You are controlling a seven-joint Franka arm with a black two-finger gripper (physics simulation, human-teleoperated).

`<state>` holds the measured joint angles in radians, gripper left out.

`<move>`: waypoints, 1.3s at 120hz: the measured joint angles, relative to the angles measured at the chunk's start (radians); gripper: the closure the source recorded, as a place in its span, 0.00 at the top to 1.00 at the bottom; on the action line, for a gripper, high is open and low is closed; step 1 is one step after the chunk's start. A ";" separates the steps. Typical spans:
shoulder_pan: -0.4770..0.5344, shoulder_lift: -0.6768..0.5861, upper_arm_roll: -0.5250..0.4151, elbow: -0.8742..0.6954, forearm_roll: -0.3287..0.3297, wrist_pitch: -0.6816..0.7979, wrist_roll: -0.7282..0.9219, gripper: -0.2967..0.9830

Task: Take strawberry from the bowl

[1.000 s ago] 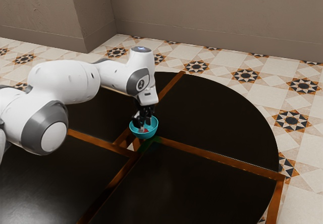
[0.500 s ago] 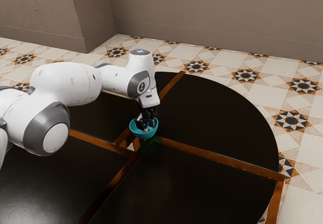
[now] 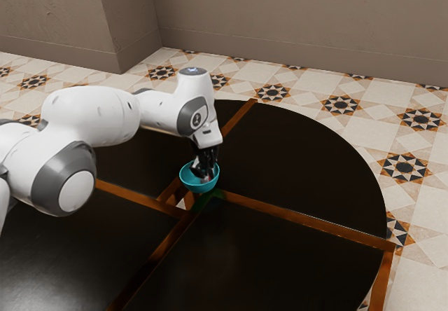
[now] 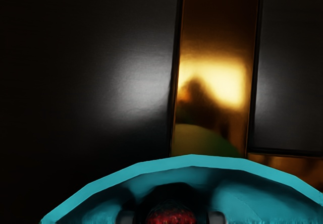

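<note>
Strawberry (image 4: pixel 171 217) sits inside the bowl (image 4: pixel 192 160), below its rim, the gripper (image 3: pixel 204 176) slightly parted astride it, gaps visible, so an off-centre squeeze could roll it aside or tip the bowl.

Clearance: upward, through open mouth of bowl (image 3: pixel 190 184).
Bowl wall surrounds lower part of end effector (image 3: pixel 204 177), obstructing sideways passage below rim (image 4: pixel 192 160).

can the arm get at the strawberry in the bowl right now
Most likely yes: the end effector reaches down through the open top of the turquoise bowl to the strawberry, and nothing seems to block it.
</note>
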<state>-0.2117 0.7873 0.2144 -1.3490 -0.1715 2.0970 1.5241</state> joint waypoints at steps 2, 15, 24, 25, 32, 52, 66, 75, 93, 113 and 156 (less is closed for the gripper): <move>0.000 -0.003 0.000 0.000 0.000 0.000 0.000 0.24; 0.000 -0.035 0.000 -0.016 0.001 0.000 0.001 0.22; -0.002 -0.063 0.000 -0.028 0.003 -0.005 0.001 0.21; -0.002 -0.067 0.000 -0.031 0.004 -0.005 0.001 0.21; -0.004 -0.097 0.000 -0.048 0.006 -0.009 0.001 0.20; -0.019 -0.181 0.000 -0.082 0.009 -0.020 -0.001 0.18; -0.079 -0.194 -0.001 -0.087 0.006 -0.018 -0.007 0.18; -0.117 -0.189 -0.009 -0.088 0.003 -0.008 -0.014 0.18; -0.152 -0.125 -0.044 -0.079 -0.014 0.030 -0.027 0.17; -0.191 -0.085 -0.056 -0.076 -0.029 0.076 -0.041 0.17; -0.214 -0.068 -0.056 -0.077 -0.040 0.099 -0.060 0.47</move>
<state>-0.4257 0.7192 0.1587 -1.4256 -0.2117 2.1962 1.4638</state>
